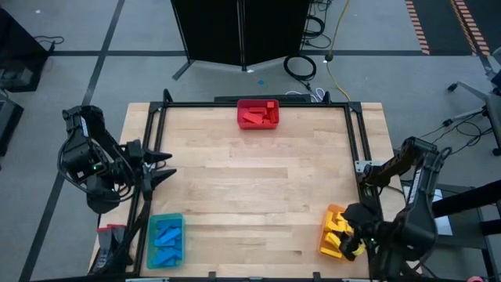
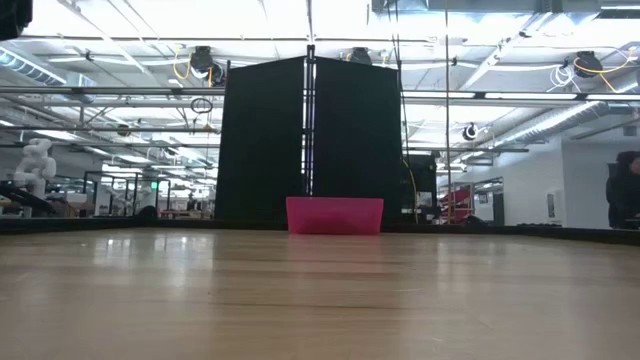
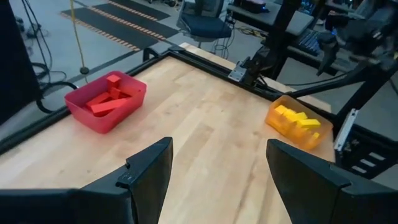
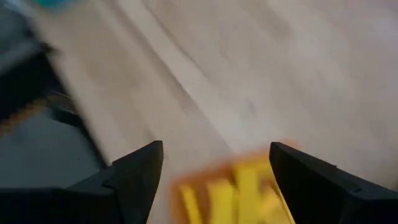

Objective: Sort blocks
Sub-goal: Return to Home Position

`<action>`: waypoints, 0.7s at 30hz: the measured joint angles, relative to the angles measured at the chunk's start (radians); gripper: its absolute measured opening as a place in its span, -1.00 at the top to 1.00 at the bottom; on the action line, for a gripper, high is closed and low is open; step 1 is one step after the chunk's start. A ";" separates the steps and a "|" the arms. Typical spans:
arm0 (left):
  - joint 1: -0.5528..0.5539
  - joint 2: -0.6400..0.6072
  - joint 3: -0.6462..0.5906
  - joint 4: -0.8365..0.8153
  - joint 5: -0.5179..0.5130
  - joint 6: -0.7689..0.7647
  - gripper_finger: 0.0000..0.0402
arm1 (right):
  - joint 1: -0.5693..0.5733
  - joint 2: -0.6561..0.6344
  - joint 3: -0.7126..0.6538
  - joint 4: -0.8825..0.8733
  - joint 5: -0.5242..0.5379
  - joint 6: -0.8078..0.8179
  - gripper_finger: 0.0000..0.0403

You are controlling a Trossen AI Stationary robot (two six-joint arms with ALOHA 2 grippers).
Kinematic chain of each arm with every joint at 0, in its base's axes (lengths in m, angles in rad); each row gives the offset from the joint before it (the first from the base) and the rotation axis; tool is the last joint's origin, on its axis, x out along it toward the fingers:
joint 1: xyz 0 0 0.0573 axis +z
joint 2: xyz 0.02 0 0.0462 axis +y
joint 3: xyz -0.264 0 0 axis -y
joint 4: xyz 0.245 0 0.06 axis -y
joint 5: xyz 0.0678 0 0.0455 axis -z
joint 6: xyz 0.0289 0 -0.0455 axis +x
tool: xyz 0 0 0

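**Wooden bench (image 1: 258,196): sorting looks done**

Red blocks (image 1: 257,116) lie in the red bin (image 1: 240,110), blue blocks (image 1: 166,237) in the green bin (image 1: 151,235), yellow blocks (image 1: 338,227) in the orange bin (image 1: 325,241) (none loose). Left claw (image 1: 160,166) gapes at the bench edge; right claw (image 4: 216,147) gapes over the orange bin.

i see red blocks (image 1: 258,116) piled in the red bin (image 1: 240,111) at the desk's (image 1: 258,188) far edge, blue blocks (image 1: 166,239) in the teal bin (image 1: 150,244) near left, and yellow blocks (image 1: 338,229) in the orange bin (image 1: 325,244) near right.

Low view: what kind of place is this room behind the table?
Probably an open industrial lab or workshop: exposed ceiling pipes, a black partition behind the wooden table, and coiled cables on the floor.
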 joint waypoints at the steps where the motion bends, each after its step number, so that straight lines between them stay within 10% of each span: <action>1: 0.000 -0.001 0.000 0.009 0.001 0.000 -0.32 | -0.003 0.000 0.042 0.004 0.051 -0.055 -0.44; 7: 0.000 -0.017 0.024 0.165 0.006 0.182 -0.32 | -0.023 -0.002 0.337 0.063 0.444 -0.703 -0.43; 10: -0.003 -0.037 0.054 0.400 0.041 0.523 -0.32 | -0.026 -0.002 0.493 0.112 0.633 -1.149 -0.43; 13: -0.003 -0.074 0.061 0.744 0.290 1.005 -0.32 | -0.026 -0.007 0.639 0.135 0.752 -1.473 -0.43; 17: -0.003 -0.147 0.063 0.987 0.859 1.526 -0.32 | -0.058 -0.057 0.774 0.127 0.610 -1.718 -0.43; 21: -0.002 -0.248 0.057 0.907 0.955 1.551 -0.32 | -0.128 -0.180 0.773 0.174 0.233 -1.838 -0.43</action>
